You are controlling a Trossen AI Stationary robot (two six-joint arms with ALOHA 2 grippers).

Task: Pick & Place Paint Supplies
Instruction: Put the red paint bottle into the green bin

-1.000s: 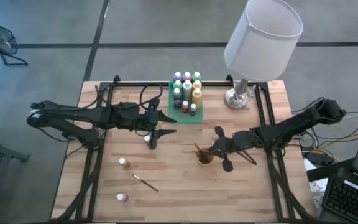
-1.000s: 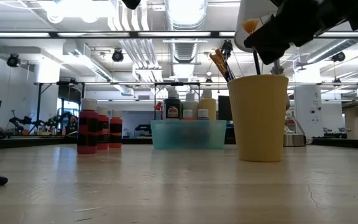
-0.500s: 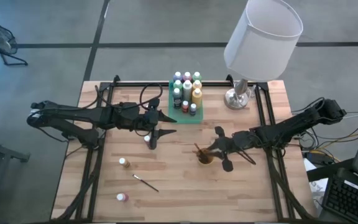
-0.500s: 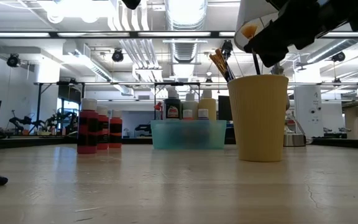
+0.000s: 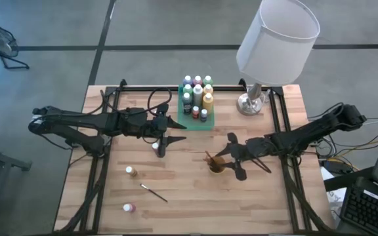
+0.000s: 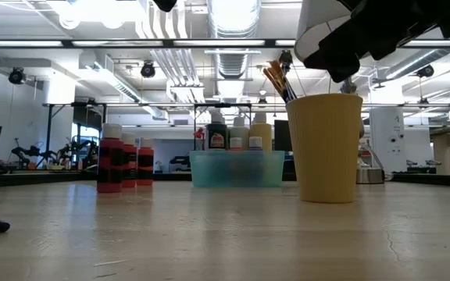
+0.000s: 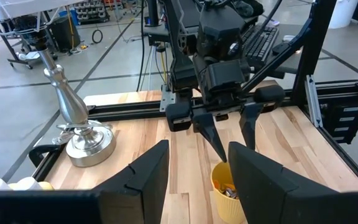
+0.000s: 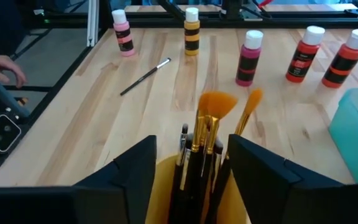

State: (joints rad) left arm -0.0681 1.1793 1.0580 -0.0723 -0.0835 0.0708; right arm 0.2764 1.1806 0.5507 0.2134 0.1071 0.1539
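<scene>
Step in hand: right gripper [image 5: 236,157] hangs over the small orange-yellow plastic cup [image 5: 217,165], where the dark-handled paintbrushes [image 8: 205,134] stand; lift straight up, clear of the bristles.
Right jaws: spread, empty, straddling the cup rim.
Left gripper [image 5: 165,138]: jaws parted, nothing visibly held, above the pale wooden desk [image 5: 176,177].
Loose thin paintbrush [image 5: 153,192]: lying on the desk, well apart.

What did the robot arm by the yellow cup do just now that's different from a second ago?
The right gripper, above the yellow cup, opened its fingers and let go of a paintbrush, which now stands in the cup with the other brushes. The left gripper did not move, and the loose bottles, the brush on the table and the green tray stayed put.
</scene>
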